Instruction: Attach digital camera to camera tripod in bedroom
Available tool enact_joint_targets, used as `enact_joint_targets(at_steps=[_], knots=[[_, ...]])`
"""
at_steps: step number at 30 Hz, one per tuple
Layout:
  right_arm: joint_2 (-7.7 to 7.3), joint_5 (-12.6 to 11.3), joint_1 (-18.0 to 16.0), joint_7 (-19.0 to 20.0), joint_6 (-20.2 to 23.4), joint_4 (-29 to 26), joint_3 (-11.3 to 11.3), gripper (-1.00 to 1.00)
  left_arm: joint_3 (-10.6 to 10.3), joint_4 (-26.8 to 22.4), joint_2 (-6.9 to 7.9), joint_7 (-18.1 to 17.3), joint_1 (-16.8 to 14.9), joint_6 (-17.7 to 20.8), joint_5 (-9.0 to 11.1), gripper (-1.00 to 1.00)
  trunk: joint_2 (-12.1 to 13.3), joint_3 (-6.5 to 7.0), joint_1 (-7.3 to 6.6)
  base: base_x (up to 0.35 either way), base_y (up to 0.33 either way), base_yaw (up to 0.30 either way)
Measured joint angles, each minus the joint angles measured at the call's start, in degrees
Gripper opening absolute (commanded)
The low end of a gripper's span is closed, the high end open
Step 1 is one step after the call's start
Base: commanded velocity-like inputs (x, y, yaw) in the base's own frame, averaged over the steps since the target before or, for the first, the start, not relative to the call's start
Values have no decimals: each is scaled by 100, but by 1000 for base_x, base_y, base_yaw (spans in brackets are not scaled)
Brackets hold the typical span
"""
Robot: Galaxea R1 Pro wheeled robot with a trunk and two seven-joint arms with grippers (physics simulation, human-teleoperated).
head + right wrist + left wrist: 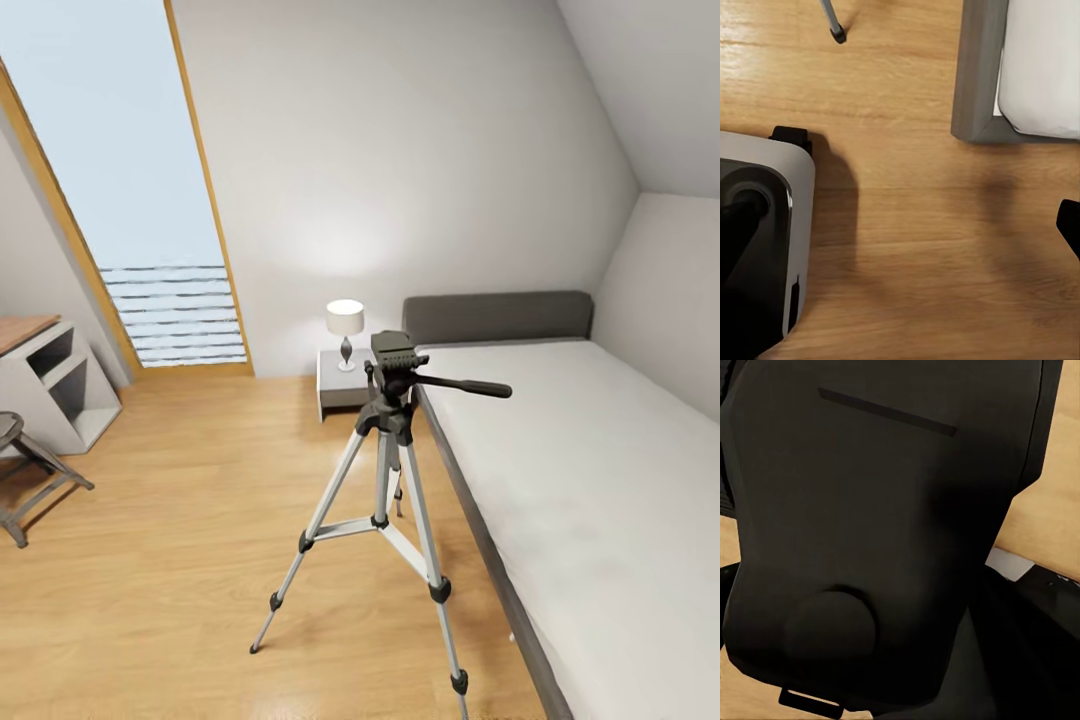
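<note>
Tripod point(386, 470) beside bed point(570, 440): rigid, probably light, tippy; steady it at its black head point(392, 352); jaw states unreadable.

The camera tripod point(388, 470) and bed point(600, 470) are viewed downward from head height; wood floor point(907, 217), tripod foot point(838, 33) and bed corner point(979, 90) are shared from directly above by the right wrist view.

The camera tripod point(386, 490) stands upright on the bedroom's wood floor point(170, 560) just beside the bed, silver legs spread, black handle pointing over the mattress.
</note>
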Motion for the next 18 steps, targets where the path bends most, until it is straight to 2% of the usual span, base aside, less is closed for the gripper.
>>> enact_joint_targets(at_steps=[8, 13, 18], knots=[[0, 3, 0, 0, 2, -1, 6, 100, 7, 28, 4, 0, 4, 4, 21, -100, 0, -51, 0, 0, 0, 0], [6, 13, 0, 38, 44, 3, 18, 100, -6, 610, 1, -1, 6, 2, 49, -100, -1, -55, 0, 0, 0, 0], [15, 16, 0, 46, 72, 6, 23, 100, -44, 724, 0, -8, 0, 2, -12, -100, -1, -55, 0, 0, 0, 0]])
